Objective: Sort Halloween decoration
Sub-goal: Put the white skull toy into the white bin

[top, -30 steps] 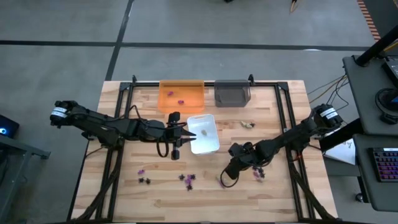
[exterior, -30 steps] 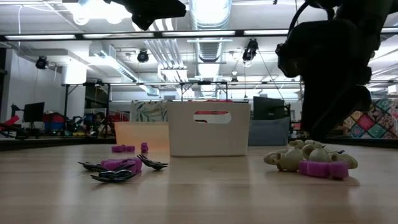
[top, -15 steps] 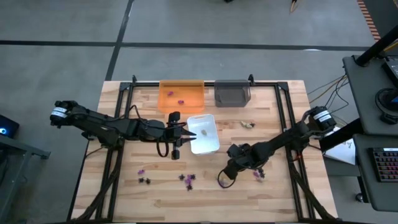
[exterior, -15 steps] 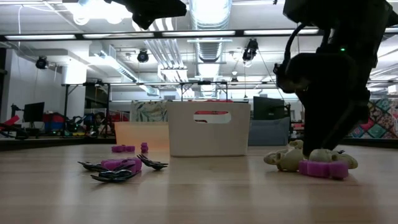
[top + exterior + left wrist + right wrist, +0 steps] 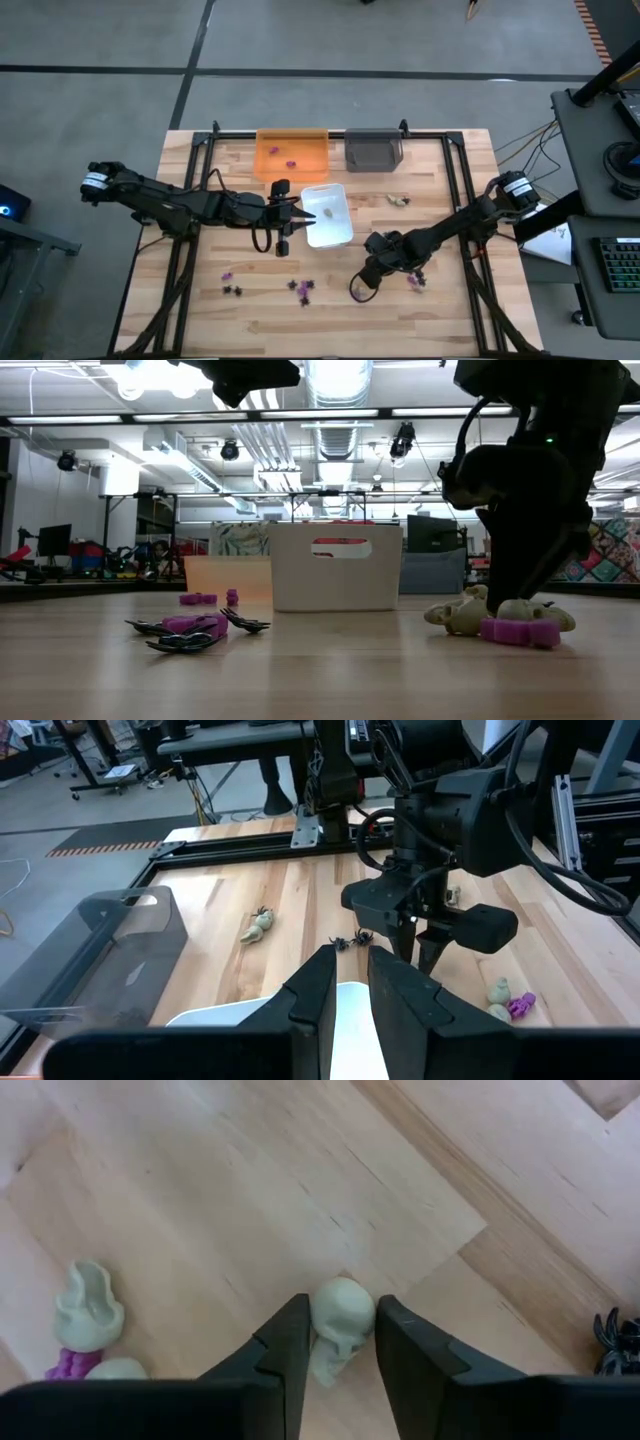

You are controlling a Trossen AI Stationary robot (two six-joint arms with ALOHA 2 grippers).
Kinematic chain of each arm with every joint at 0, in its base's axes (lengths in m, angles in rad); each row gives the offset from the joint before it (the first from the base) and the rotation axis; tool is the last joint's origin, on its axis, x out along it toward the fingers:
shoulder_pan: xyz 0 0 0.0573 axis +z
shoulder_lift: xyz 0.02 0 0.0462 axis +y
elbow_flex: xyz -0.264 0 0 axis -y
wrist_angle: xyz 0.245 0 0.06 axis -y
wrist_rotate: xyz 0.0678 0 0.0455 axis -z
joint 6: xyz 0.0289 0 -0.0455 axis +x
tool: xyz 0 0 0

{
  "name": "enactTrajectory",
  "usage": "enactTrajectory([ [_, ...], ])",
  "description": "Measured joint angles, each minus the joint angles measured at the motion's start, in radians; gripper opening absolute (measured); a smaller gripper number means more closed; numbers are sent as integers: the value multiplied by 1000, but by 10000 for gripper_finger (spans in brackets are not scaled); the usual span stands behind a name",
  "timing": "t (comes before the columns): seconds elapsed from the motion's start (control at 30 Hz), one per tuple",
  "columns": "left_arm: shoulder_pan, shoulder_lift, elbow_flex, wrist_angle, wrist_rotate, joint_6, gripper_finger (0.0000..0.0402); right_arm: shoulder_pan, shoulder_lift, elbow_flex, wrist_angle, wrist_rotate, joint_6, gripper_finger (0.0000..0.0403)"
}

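Observation:
Small Halloween decoration pieces lie on the wooden table: purple and black ones (image 5: 300, 288) near the front, and a pale beige one (image 5: 399, 200) farther back. My right gripper (image 5: 366, 284) is down at the table on the front right, slightly tipped, shut on a pale beige skull (image 5: 340, 1325). Beside it lie another beige piece (image 5: 88, 1305) and a purple one (image 5: 515, 630). My left gripper (image 5: 350, 982) hovers over the white tray (image 5: 328, 230), its fingers a narrow gap apart with nothing between them. My right gripper pinches the beige skull between its two fingers, one on each of its sides (image 5: 322, 1320). The fingers come from above, slanting down. The skull sits on the table top.
An orange tray (image 5: 291, 140) with purple pieces and a grey tray (image 5: 373, 150) stand at the far edge. The white tray holds one beige piece (image 5: 330, 212). A black spider (image 5: 615, 1342) lies close to the right gripper. A black metal frame (image 5: 455, 190) borders the table.
My right gripper has sunk toward the table onto the beige pieces at the front right. The pieces on the table have stayed where they were.

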Motion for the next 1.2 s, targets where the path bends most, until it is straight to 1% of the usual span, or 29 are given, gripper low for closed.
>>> enactTrajectory([
  [0.2,0,0,0,0,0,0,45,0,-10,0,-1,-2,-5,98],
  [0.37,0,0,0,3,0,8,45,0,-50,0,-2,-2,-25,98],
  [0.53,0,0,0,11,0,8,45,0,-118,0,1,-2,-50,98],
  [0.7,0,0,0,14,0,8,45,-2,-215,-1,25,12,-102,98],
  [0.87,0,0,0,26,0,8,45,-21,-317,-1,84,89,-202,98],
  [0.97,0,0,0,42,0,14,45,-51,-355,-1,143,132,-299,98],
  [1.1,0,0,0,61,0,26,45,-120,-364,-1,218,136,-423,98],
  [1.2,0,-4,0,66,-7,32,45,-180,-353,-1,273,108,-497,98],
])
